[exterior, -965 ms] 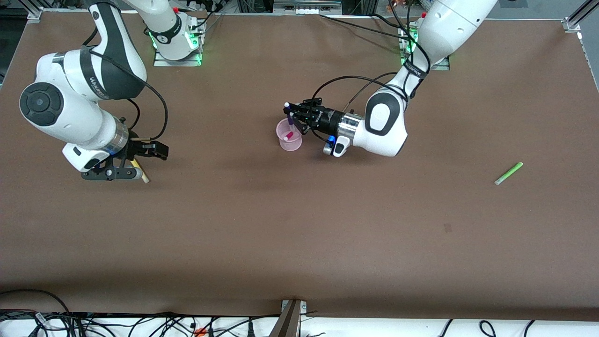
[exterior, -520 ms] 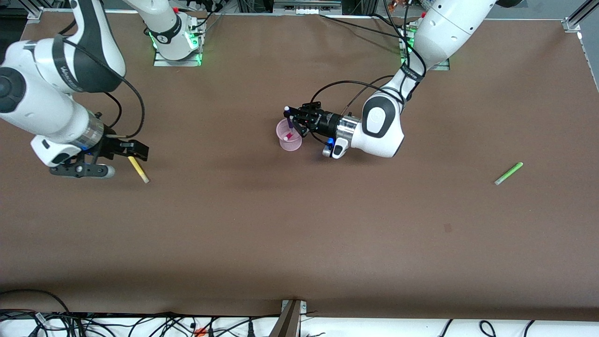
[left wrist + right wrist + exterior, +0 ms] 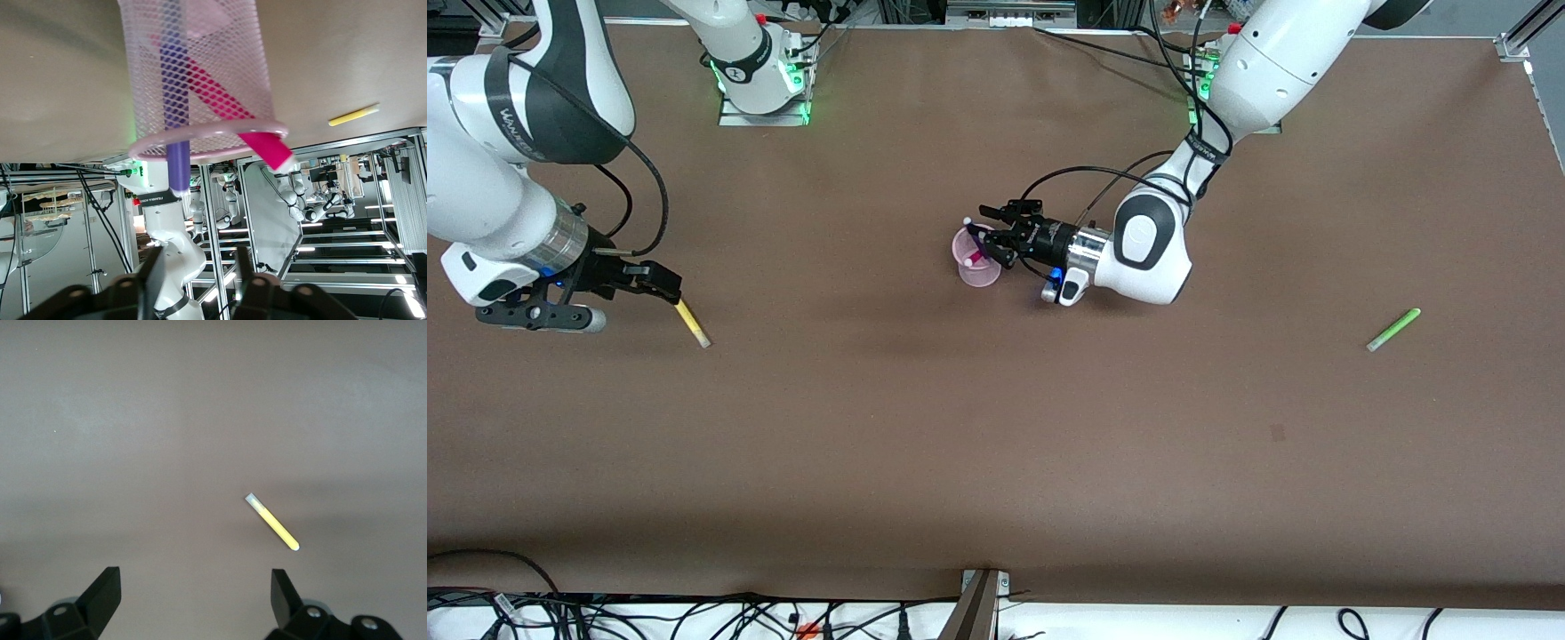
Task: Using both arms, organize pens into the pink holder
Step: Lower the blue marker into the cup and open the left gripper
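As purple marker pen (image 3: 177, 113) drops into pink mesh cup (image 3: 200, 80), my left gripper (image 3: 996, 240) fingers parted, released: retreat without tipping cup. Right gripper (image 3: 193, 600) spread wide, empty, over brown table near yellow pen (image 3: 272, 522).

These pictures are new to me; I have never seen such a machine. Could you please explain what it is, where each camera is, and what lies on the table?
You see two white robot arms at a brown table. The wide picture is taken from high up, facing them. Each of the two other pictures comes from a small camera on one arm's wrist, looking past its claw.

The left claw is at the pink holder, a small mesh cup. A purple pen and a magenta pen stand in it. The claw is open and holds nothing.

The right claw is wide open and hangs over the table beside a yellow pen, which lies flat. A green pen lies alone toward the left arm's end of the table.
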